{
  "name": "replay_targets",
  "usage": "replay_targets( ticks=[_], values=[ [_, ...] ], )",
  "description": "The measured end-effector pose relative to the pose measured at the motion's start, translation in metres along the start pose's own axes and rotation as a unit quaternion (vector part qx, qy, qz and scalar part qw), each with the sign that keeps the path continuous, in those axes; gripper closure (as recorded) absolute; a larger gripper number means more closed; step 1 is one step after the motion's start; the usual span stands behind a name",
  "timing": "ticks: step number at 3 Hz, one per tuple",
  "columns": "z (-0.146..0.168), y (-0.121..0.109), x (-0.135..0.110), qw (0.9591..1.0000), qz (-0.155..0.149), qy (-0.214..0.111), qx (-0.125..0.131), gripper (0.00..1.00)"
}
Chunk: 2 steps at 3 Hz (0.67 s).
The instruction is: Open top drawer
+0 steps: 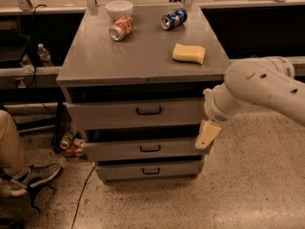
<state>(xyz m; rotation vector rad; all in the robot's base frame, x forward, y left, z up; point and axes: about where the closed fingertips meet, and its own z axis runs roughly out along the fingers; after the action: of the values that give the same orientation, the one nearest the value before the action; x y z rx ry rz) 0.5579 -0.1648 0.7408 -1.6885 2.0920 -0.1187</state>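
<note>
The top drawer (109, 114) is the widest grey front under the cabinet top, with a small black bar handle (148, 110) at its middle. A dark gap shows above its front. Two narrower grey drawers (143, 148) sit below it. My gripper (208, 133), cream-coloured on a white arm (259, 87), hangs at the cabinet's right edge. It is at the top drawer's right end, level with that drawer and well to the right of the handle. It holds nothing that I can see.
On the cabinet top (143, 56) lie a white bowl (119, 7), a red can (121, 27), a blue can (173, 18) and a yellow sponge (189, 53). A person's leg and shoe (33, 175) are at the left. Cans (69, 144) and a cable lie by the cabinet's left foot.
</note>
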Motion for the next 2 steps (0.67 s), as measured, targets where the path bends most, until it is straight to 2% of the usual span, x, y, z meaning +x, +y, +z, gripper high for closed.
replay_targets(
  ticks=[1,2],
  values=[
    [0.028,-0.015,0.004,0.9996,-0.017,0.018,0.013,0.0],
    [0.059,-0.032,-0.007,0.9989,-0.039,0.015,0.022,0.0]
  ],
)
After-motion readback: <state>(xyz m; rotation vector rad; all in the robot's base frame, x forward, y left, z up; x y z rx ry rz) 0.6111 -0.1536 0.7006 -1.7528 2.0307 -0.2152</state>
